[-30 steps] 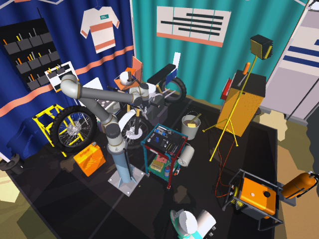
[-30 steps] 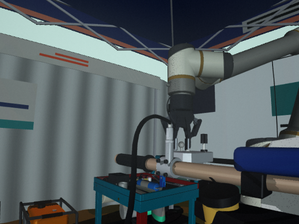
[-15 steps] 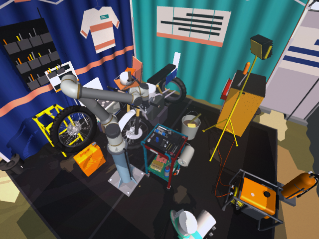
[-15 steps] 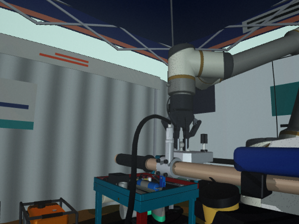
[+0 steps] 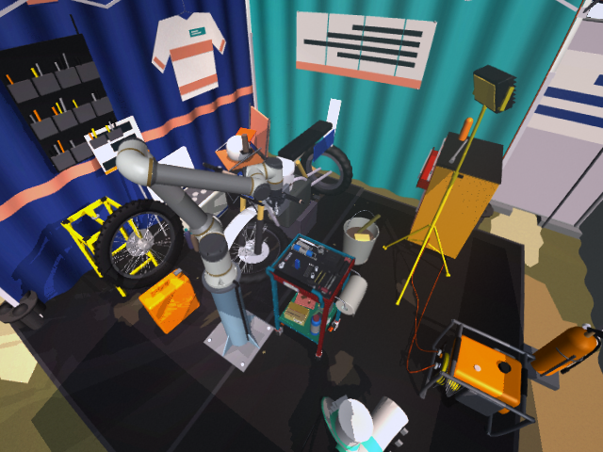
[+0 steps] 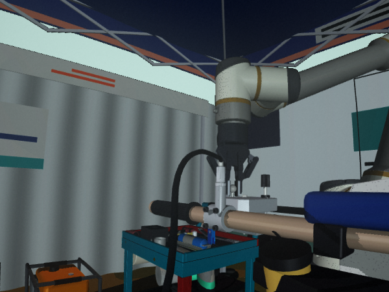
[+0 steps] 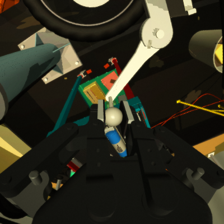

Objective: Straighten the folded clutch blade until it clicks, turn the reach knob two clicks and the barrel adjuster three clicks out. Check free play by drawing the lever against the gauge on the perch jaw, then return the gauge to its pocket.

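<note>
The folded clutch blade ends in a pale ball tip (image 7: 113, 116) that stands upright above the grey perch (image 6: 251, 203) clamped on the tan handlebar (image 6: 269, 224). My gripper (image 6: 234, 180) reaches straight down over the perch and grips that ball tip (image 6: 232, 187) of the blade. The barrel adjuster (image 6: 220, 185) rises as a grey cylinder just left of my fingers, with a black cable (image 6: 181, 181) arching out of its top. A small black knob (image 6: 265, 182) stands on the perch to the right. The gauge is not visible to me.
The black grip (image 6: 170, 207) and bar end sit just left of the perch, and the blue bar pad (image 6: 347, 207) lies to the right. Below stands a teal tool cart (image 5: 311, 272) with a red-rimmed tray. The motorcycle's front wheel (image 5: 253, 245) and a bucket (image 5: 361, 236) are nearby.
</note>
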Robot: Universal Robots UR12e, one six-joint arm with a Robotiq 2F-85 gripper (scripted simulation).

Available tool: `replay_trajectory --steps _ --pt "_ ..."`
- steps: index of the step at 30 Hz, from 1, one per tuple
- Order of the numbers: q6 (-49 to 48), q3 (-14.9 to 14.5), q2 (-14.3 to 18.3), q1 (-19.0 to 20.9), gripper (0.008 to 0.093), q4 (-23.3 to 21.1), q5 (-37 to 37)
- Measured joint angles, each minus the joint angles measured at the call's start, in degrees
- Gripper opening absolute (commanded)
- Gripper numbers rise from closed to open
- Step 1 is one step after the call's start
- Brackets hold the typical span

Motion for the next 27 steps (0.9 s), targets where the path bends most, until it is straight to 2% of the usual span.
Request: replay_trajectory --steps 27 --pt "-0.74 -1.96 3.35 -0.77 0.008 -1.5 0.0"
